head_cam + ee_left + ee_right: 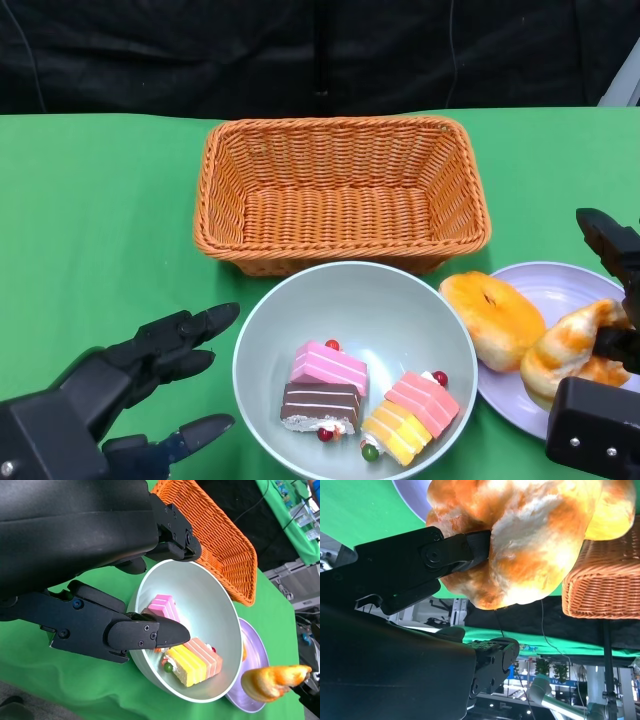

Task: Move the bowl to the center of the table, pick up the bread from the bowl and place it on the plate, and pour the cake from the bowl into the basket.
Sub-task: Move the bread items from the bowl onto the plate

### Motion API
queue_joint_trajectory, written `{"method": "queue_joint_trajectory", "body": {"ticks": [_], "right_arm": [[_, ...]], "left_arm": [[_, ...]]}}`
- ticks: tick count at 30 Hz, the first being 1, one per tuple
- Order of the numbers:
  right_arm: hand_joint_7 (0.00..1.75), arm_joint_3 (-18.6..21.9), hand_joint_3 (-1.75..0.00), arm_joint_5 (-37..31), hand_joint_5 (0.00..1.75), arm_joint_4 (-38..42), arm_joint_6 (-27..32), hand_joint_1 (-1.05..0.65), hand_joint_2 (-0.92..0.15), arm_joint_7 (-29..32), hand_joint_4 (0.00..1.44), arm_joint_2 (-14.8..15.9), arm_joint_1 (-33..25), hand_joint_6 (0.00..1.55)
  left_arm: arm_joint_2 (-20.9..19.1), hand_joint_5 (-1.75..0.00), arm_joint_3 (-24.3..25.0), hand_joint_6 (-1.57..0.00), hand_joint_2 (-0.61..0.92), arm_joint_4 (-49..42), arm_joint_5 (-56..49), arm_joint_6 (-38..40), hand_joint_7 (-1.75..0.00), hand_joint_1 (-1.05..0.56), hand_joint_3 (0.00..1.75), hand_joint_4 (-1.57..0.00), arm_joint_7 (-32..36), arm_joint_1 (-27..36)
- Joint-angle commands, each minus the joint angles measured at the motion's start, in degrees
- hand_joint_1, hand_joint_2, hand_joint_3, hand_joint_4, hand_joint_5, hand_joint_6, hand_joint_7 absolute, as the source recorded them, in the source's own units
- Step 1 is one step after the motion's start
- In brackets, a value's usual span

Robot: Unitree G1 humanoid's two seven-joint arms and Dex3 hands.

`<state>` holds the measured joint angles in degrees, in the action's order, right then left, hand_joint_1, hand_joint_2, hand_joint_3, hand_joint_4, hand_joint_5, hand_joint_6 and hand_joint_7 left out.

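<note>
golden bread (575, 345) touches one finger of the open right hand (610, 330) above the plate (560, 290), at 3 o'clock of the bowl (400, 310); left hand (150, 375) fingers are spread.

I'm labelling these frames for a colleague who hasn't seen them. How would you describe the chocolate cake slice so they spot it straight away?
Find the orange wicker basket; the pale bowl sits just in front of it. Of the four cake slices inside, the chocolate cake slice lies nearest the robot's left hand, the only dark brown one beside pink and yellow neighbours.
</note>
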<state>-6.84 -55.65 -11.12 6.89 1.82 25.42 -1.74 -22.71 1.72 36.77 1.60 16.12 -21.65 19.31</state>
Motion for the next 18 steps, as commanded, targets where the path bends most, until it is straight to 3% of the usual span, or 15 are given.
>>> {"method": "queue_joint_trajectory", "body": {"ticks": [1,3,5,6,7,8,11,15,18], "right_arm": [[0.11,-0.43,-0.25,-1.05,0.77,1.31,1.56,-0.64,-0.92,-0.52,0.06,0.59,1.2,0.32],[0.13,-0.61,-0.28,-0.54,0.78,2.04,1.36,-0.64,-0.92,-0.69,0.09,1.11,1.54,0.36],[0.1,-0.41,-0.08,0.95,0.74,2.72,0.3,-0.4,-0.89,-0.38,0.14,1.44,1.65,0.37],[0.09,-0.15,-0.05,2.2,0.74,3.09,-0.66,-0.36,-0.88,-0.06,0.14,1.56,1.61,0.37],[0.08,0.04,-0.03,3.11,0.73,3.33,-1.34,-0.15,-0.83,0.1,0.15,1.64,1.58,0.38],[0.08,0.16,-0.02,3.73,0.73,3.52,-1.84,-0.07,-0.82,0.24,0.16,1.73,1.56,0.39],[0.09,-0.11,0.0,3.67,0.73,3.71,-2.02,0.0,-0.79,-0.42,0.18,2.3,1.7,0.43],[0.07,-0.39,-0.01,3.3,0.7,3.31,-1.1,-0.32,-0.81,-1.78,0.28,2.58,1.89,0.5],[0.05,-0.69,-0.22,2.53,0.66,2.32,0.87,-0.59,-0.9,-4.64,0.29,2.74,1.97,0.49]], "left_arm": [[-0.27,-0.56,0.14,-0.31,0.92,0.71,-0.82,-1.09,0.0,-0.53,0.35,-0.12,0.45,0.18],[-0.22,-0.56,0.15,-0.31,0.92,0.79,-1.0,-1.22,0.0,-0.53,0.35,-0.12,0.4,0.24],[-0.11,-0.56,0.2,-0.32,0.92,0.82,-1.1,-1.32,0.0,-0.53,0.35,-0.12,0.31,0.28],[-0.12,-0.56,0.22,-0.32,0.92,0.97,-1.16,-1.19,0.0,-0.53,0.35,-0.12,0.24,0.32],[-0.12,-0.56,0.25,-0.31,0.92,1.08,-1.18,-1.07,0.0,-0.54,0.35,-0.12,0.2,0.33],[-0.13,-0.56,0.26,-0.31,0.92,1.16,-1.2,-0.97,0.0,-0.54,0.35,-0.12,0.17,0.34],[-0.12,-0.56,0.36,-0.32,0.92,1.29,-1.1,-0.72,0.0,-0.53,0.35,-0.12,0.13,0.32],[-0.14,-0.56,0.46,-0.32,0.92,1.29,-0.82,-0.65,0.0,-0.52,0.35,-0.13,-0.04,0.34],[-0.24,-0.56,0.4,-0.31,0.92,1.33,-0.97,-0.82,0.0,-0.52,0.35,-0.12,-0.08,0.47]]}}
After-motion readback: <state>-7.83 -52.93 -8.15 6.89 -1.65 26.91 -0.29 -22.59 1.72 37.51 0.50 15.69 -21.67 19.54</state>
